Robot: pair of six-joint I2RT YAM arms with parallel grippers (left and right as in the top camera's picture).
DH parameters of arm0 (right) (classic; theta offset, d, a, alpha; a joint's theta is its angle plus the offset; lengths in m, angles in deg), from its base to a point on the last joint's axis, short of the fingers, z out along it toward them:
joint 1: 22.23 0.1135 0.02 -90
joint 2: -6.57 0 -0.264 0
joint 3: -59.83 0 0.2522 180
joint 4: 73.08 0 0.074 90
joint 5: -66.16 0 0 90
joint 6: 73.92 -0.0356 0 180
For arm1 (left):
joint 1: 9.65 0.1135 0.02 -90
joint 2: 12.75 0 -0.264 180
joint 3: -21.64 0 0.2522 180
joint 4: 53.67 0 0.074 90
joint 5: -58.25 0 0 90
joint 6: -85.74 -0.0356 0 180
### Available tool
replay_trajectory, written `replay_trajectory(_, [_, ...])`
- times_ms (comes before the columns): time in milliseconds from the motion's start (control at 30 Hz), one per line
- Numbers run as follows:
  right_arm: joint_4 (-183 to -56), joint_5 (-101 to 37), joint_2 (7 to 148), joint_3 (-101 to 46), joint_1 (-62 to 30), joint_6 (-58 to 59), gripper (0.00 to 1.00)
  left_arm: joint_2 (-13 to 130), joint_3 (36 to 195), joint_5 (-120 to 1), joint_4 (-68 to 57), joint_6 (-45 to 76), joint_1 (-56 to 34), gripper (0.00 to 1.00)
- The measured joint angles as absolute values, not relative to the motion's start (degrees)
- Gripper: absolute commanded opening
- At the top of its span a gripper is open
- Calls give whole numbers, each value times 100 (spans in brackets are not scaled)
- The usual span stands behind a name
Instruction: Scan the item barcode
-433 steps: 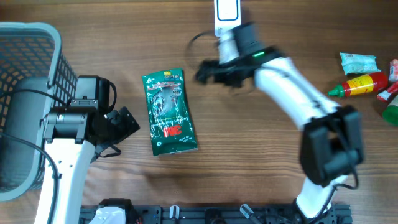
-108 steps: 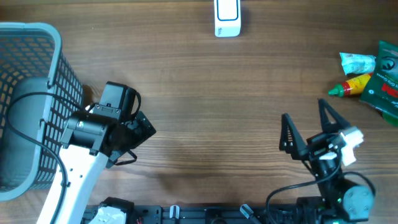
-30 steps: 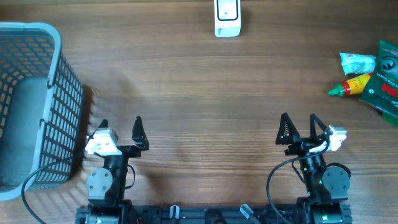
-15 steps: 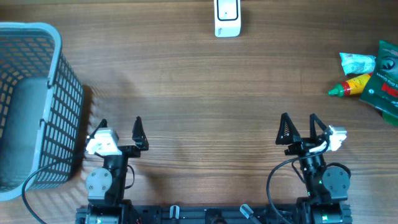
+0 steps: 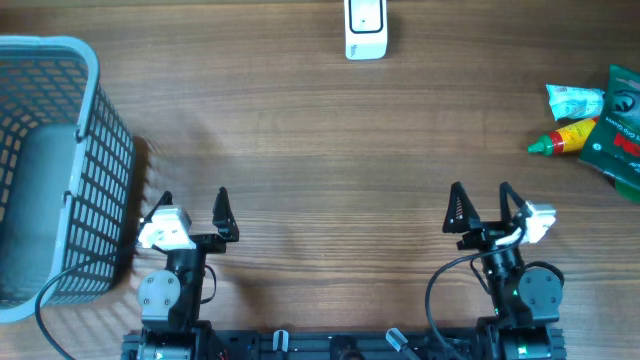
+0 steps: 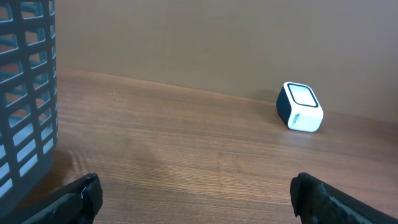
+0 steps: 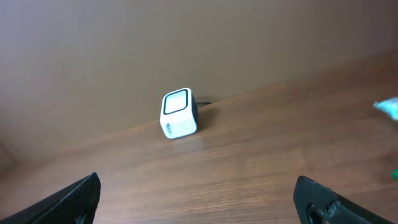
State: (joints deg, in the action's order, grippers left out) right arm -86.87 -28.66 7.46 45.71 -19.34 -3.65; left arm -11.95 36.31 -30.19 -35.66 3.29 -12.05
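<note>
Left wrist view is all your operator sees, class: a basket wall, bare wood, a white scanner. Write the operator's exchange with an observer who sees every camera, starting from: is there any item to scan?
Operator: Is there any item to scan?
Observer: Yes. A green packet lies at the far right edge of the table, partly out of the overhead frame.
Operator: Anything next to it?
Observer: A red and yellow bottle lies on its side just left of the packet, green tip pointing left.
Operator: Where is the right arm?
Observer: The right arm sits at the near edge, jaws wide open, holding nothing.
</note>
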Motion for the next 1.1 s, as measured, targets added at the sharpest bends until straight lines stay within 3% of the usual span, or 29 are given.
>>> replay_trajectory(267, [-8690, -2864, 746, 4571, -1835, 1040, 100, -1195, 3631, -3021, -3566, 329, -1205, 100])
replay_trajectory(533, [-8690, -2864, 746, 4571, -1704, 1589, 100, -1195, 3631, -3019, -3566, 329, -1205, 100])
replay_trajectory(1100, [-8690, -2864, 746, 4571, -2111, 1187, 100, -1195, 3631, -3021, -3566, 329, -1205, 100])
